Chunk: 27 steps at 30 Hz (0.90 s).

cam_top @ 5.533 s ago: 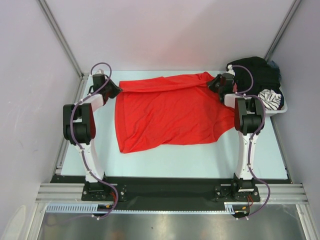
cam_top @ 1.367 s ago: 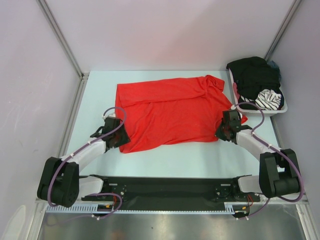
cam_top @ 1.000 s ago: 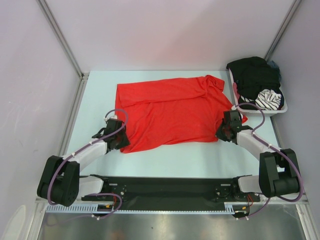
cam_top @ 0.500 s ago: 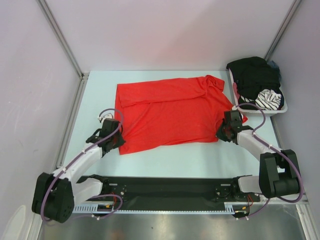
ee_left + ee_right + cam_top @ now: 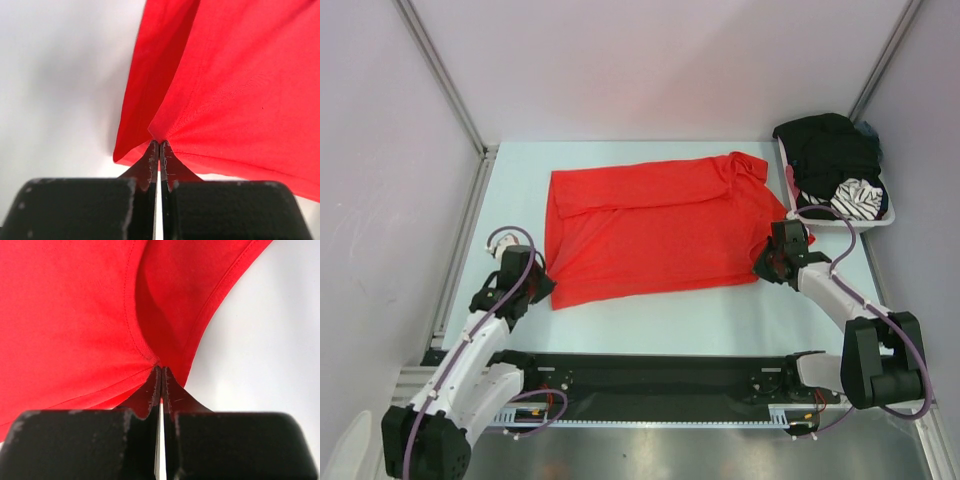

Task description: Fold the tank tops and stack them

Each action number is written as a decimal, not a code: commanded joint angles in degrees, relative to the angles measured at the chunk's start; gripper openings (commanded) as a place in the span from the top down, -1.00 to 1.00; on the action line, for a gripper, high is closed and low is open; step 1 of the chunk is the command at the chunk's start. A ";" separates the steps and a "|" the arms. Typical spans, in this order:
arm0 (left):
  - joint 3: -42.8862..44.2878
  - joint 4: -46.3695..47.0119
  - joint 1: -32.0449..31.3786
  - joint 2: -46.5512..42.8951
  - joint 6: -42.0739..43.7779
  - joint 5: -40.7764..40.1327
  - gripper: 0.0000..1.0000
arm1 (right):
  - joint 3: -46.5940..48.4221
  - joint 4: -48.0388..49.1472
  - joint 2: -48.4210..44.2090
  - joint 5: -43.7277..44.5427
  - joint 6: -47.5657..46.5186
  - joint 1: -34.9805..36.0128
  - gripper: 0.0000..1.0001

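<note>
Red top (image 5: 650, 225): thin soft knit with stitched hems, spread as a rough rectangle mid-frame on the pale smooth table (image 5: 670, 318). Upper edge is folded over, with wrinkles at upper right. Left gripper (image 5: 541, 292) is clenched on its lower-left corner, the fabric puckering at the tips. Right gripper (image 5: 761, 267) is clenched on the lower-right hem. Upper right: white plastic basket (image 5: 880, 224) holds the crumpled black top (image 5: 830, 150) and a striped cloth (image 5: 858, 197).
</note>
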 commanded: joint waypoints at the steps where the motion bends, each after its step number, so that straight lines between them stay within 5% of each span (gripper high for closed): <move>1: -3.56 -2.07 2.93 -2.55 -4.85 2.50 0.99 | 0.91 -1.50 -1.61 0.37 0.29 -0.27 1.00; 27: -12.96 -5.58 0.39 -10.28 -14.43 4.52 0.99 | -7.17 -4.84 -8.73 2.75 3.45 1.75 1.00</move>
